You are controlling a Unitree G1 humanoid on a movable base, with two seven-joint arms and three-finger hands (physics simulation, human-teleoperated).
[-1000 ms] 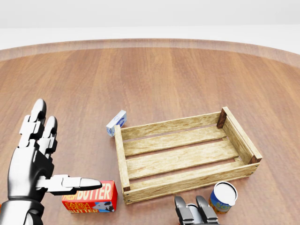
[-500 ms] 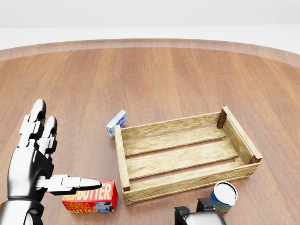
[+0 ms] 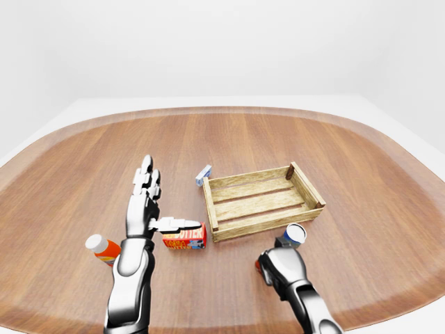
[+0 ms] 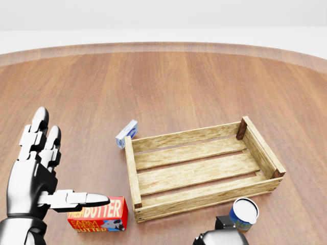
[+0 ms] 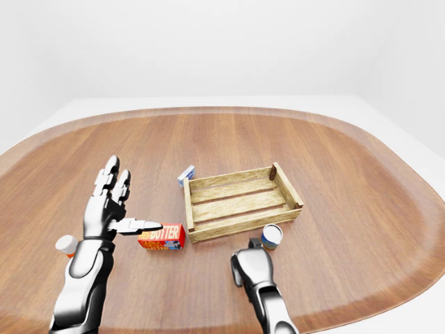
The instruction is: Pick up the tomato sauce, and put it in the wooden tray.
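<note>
Nearest the camera, at six o'clock in the left-eye view, the right hand [image 3: 280, 265] shows mostly as the back of a rounded fist; its fingers are turned away, so whether it is open or closed cannot be told. Just beyond it, at about one o'clock from the hand, stands a small can [image 4: 243, 214] with a white top and blue and orange label, not the tomato sauce, which is the red can at the hand's fingers. The blue can sits on the table [image 4: 194, 87], close against the near outer wall of the wooden tray [image 4: 204, 196], not inside it.

Risks from here, as I judge them: the blue can is tucked beside the tray wall, so a finger could catch the slat and shove the tray, or tip the can over and set it rolling. A grip taken low with the hand hidden from the head view could also be off-centre and slip on lifting.

Over at nine o'clock, the left hand [image 4: 38, 171] is raised, fingers spread open, thumb pointing over the butter box [image 4: 99, 214]; it holds nothing. An orange bottle [image 3: 103, 249] lies beside that arm. Farther out, at eleven o'clock from the tray, rests a small blue and white carton [image 4: 126, 133]
</note>
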